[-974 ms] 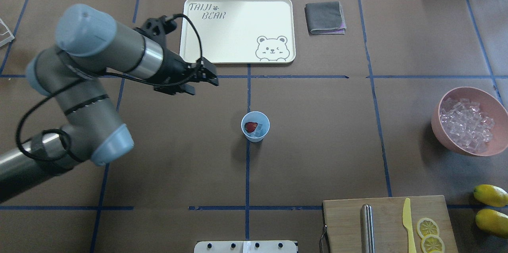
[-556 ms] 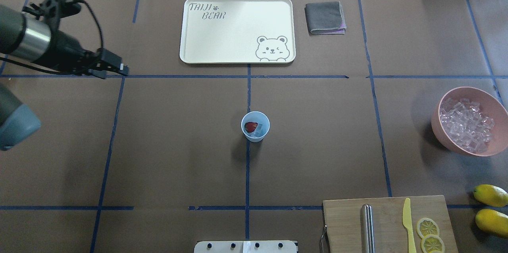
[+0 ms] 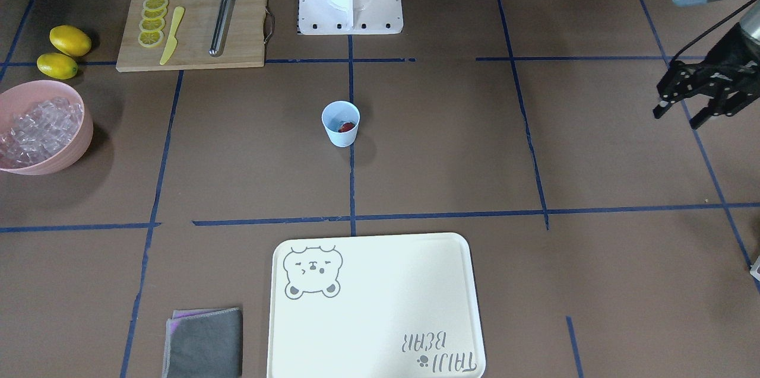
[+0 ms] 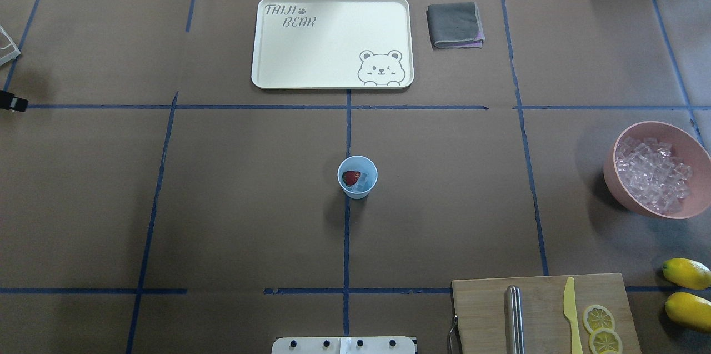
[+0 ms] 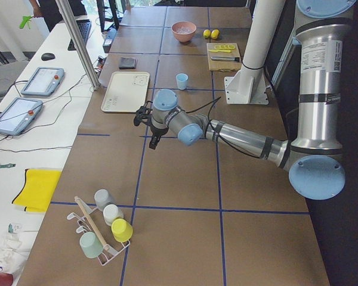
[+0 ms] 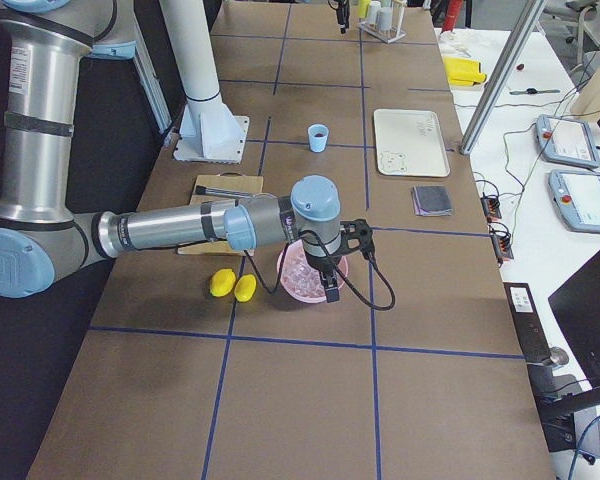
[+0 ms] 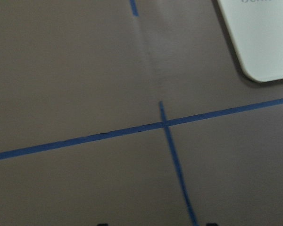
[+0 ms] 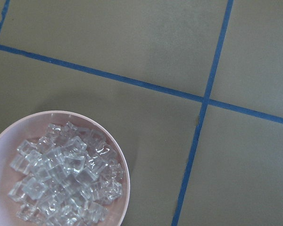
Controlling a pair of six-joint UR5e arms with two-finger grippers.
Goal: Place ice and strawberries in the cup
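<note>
The pale blue cup (image 4: 357,187) stands at the table's middle, also in the front view (image 3: 339,132). Inside it lie the red strawberry (image 4: 350,178) and a clear ice cube (image 4: 364,182). More ice (image 4: 652,173) fills the pink bowl (image 4: 622,190) at the right edge. My left gripper (image 3: 677,118) hangs open and empty far to the cup's left, only its tip showing at the overhead view's left edge (image 4: 14,103). My right gripper (image 6: 329,285) hovers beside the pink bowl (image 8: 123,169); I cannot tell whether it is open or shut.
A cream bear tray (image 4: 266,73) and a folded grey cloth (image 4: 455,25) lie at the far side. A wooden board (image 4: 483,309) holds a steel rod, a yellow knife and lemon slices. Two lemons (image 4: 686,273) lie near the bowl.
My left arm has swung away from beside the tray to the left, almost out of the overhead view. The cup and its contents have not moved.
</note>
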